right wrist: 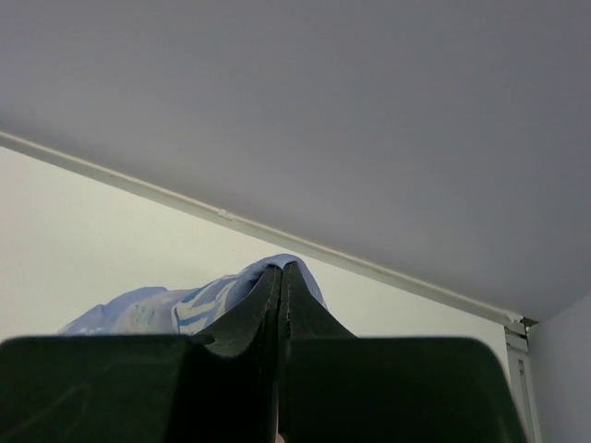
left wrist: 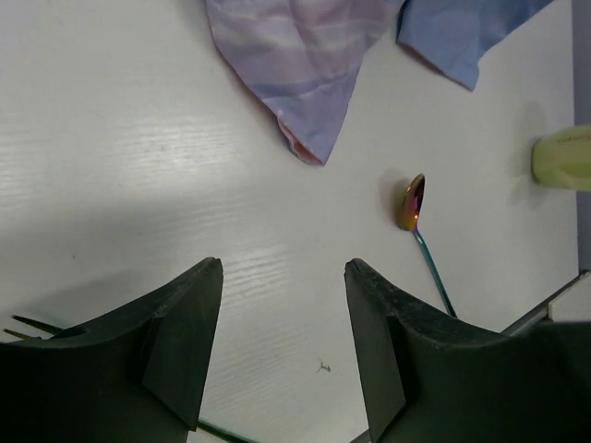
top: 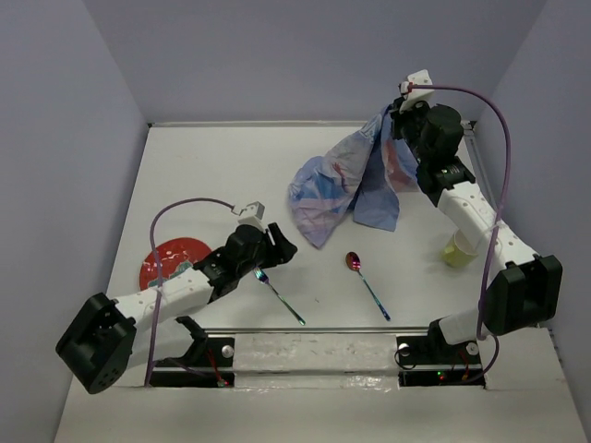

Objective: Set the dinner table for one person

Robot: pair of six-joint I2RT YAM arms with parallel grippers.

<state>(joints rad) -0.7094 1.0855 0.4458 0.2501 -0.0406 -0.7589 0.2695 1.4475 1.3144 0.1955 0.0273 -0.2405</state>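
On the white dinner table (top: 203, 166) an iridescent fork (top: 282, 300) lies just in front of my left gripper (top: 282, 242). That gripper (left wrist: 282, 268) is open over bare tabletop with nothing between its fingers; the fork's tines (left wrist: 28, 325) show at its left side. An iridescent spoon (top: 367, 286) (left wrist: 414, 205) lies to the right of the fork. My right gripper (top: 395, 113) (right wrist: 281, 268) is shut on a corner of the blue printed cloth mat (top: 342, 185) (right wrist: 185, 309), lifted at the back right. The rest of the mat hangs down onto the table.
A red plate (top: 171, 263) sits at the left, partly under the left arm. A yellow-green cup (top: 459, 249) (left wrist: 563, 157) stands at the right beside the right arm. Walls close the table at the back and both sides.
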